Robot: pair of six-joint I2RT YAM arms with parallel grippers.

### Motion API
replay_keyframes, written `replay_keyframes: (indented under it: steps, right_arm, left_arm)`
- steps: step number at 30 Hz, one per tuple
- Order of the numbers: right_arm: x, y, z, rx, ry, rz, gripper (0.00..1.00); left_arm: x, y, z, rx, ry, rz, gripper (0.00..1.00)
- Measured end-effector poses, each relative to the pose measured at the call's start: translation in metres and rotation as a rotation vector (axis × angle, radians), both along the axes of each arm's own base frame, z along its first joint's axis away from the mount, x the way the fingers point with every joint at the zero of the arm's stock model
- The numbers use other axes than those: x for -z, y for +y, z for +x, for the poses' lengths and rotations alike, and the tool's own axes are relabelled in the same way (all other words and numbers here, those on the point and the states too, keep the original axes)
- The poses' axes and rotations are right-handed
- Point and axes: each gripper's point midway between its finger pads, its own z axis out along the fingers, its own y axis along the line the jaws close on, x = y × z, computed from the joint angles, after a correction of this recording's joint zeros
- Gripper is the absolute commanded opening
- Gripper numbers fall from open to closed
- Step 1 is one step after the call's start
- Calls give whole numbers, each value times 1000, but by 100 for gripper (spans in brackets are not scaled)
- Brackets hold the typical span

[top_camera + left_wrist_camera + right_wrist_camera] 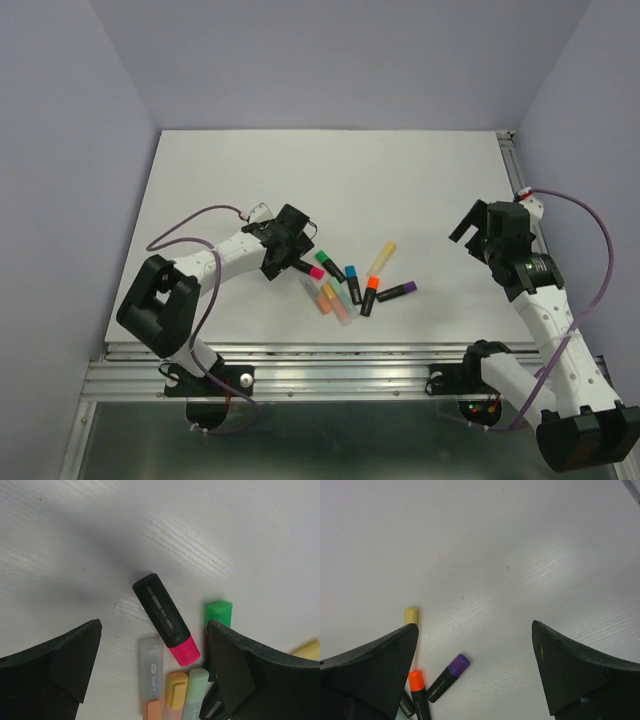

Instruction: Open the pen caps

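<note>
left claw spread wide, empty, over black pen with pink cap. right claw spread, empty, near right edge. pen caps all on, clustered mid near edge of surface. risk: green cap, pale pens crowd close; closing fingers may shove neighbours or pinch cap, not barrel.

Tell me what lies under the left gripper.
A black pen with a pink cap lies on the white table, between the fingers of the open left gripper. One finger covers the barrel below the green cap.
</note>
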Motion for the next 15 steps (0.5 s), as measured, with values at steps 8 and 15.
replay_keyframes:
  steps: [8,15]
  right_arm:
    - [4,-5,-9,28,-18,2,100]
    - [9,-10,-10,66,2,-13,100]
  left_arm:
    - [26,-8,-2,-14,87,44,93]
    - [39,-20,1,-11,165,122,85]
